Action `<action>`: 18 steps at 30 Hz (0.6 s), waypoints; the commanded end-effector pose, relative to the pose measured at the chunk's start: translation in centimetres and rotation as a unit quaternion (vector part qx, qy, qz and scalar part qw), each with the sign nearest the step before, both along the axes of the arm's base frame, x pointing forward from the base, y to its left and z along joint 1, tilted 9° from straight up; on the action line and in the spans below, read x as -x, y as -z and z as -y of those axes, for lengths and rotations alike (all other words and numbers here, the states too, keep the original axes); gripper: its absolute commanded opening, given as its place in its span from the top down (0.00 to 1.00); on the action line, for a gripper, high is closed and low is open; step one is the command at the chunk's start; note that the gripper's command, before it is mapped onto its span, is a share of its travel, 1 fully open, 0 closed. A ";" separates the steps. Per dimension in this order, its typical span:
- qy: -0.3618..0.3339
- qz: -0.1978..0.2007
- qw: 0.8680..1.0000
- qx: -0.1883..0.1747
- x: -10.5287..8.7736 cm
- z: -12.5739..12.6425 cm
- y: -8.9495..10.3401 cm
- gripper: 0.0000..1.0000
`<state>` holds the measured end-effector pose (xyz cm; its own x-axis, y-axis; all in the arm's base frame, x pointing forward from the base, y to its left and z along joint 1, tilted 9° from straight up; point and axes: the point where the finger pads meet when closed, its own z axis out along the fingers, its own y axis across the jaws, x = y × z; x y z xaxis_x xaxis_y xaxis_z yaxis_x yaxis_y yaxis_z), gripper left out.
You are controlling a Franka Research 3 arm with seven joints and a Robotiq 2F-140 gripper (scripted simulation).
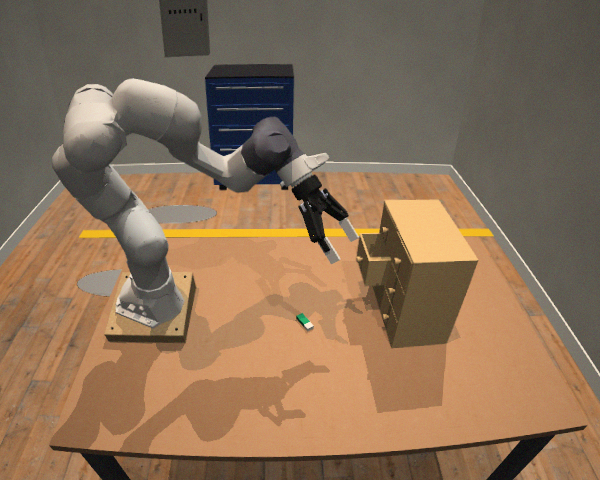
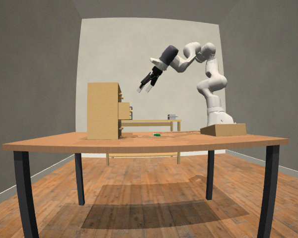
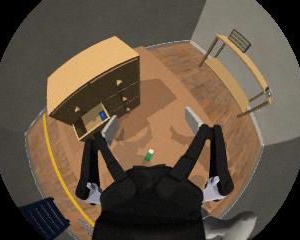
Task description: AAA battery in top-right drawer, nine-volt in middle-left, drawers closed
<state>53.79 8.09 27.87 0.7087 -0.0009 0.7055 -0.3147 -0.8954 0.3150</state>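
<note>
The small wooden chest [image 1: 434, 304] [image 2: 102, 110] [image 3: 95, 72] stands upright. Its middle-row left drawer [image 1: 379, 272] [image 2: 123, 110] [image 3: 91, 117] is pulled out and looks level. A small blue block [image 3: 103, 115], which looks like the nine-volt battery, lies inside it. The other drawers look pushed in, including the top right drawer [image 3: 107, 85]. No AAA battery shows; the closed drawers' insides are hidden. My gripper [image 1: 342, 246] [image 2: 144, 90] [image 3: 150, 117] is wide open and empty, pointing down at a slant, above and in front of the open drawer.
A small green and white block [image 1: 304, 320] [image 2: 157, 134] [image 3: 149, 155] lies on the table [image 1: 476, 392] [image 2: 195, 143] between the arm's base and the chest. A blue cabinet [image 1: 248, 93] and a wooden bench [image 2: 144, 124] [image 3: 225, 82] stand away from the table.
</note>
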 end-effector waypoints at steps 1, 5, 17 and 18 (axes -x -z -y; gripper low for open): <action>0.009 0.004 1.000 -0.007 0.0 0.1 0.0 0.00; 0.009 0.004 1.000 -0.007 0.0 0.1 0.0 0.00; 0.078 0.026 0.995 -0.064 0.3 0.2 0.2 0.00; 0.078 0.026 0.995 -0.064 0.3 0.2 0.2 0.00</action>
<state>53.58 7.99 27.74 0.6748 -0.1573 0.7211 -0.4309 -0.8772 0.2119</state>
